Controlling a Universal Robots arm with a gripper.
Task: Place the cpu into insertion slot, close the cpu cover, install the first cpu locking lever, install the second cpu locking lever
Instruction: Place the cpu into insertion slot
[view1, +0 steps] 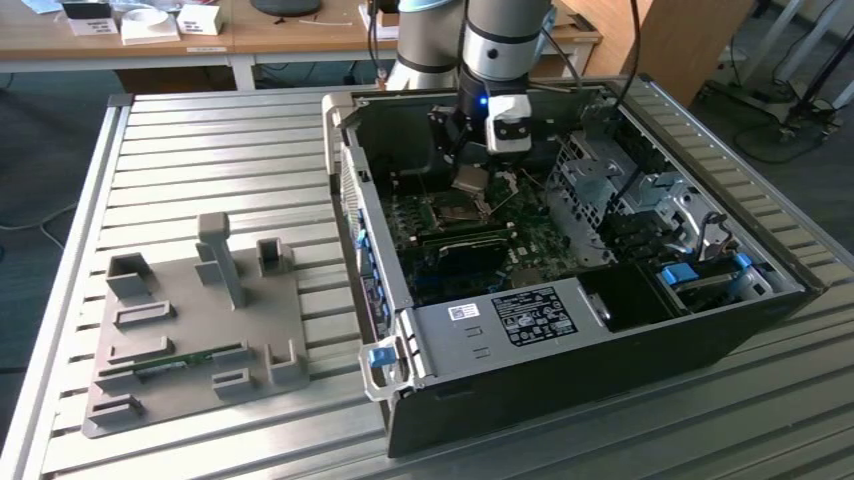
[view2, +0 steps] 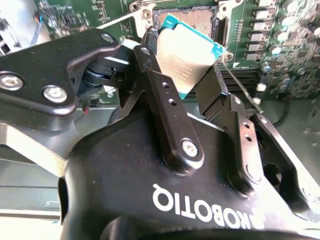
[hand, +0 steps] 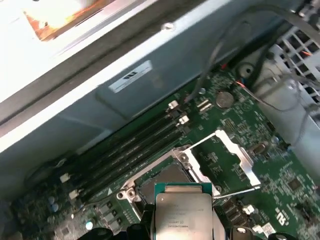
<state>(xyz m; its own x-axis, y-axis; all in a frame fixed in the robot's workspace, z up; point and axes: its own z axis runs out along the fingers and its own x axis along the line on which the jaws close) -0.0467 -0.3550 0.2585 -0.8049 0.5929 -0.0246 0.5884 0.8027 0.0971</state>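
While gripping the chip (view2: 187, 55) by two opposite edges with part-open fingers (view2: 167, 100), holds it tilted above the open socket (hand: 162, 177) of the green board (hand: 280, 190) inside the computer case (view1: 534, 380) on the slatted bench (view1: 227, 140), with the hinged cover frame (hand: 245, 161) swung up clear beside the socket.

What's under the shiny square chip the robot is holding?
Under the cpu, held by the gripper, is the open insertion slot on the green motherboard. The cpu cover stands flipped open beside it. The chip hides part of the slot's inside.
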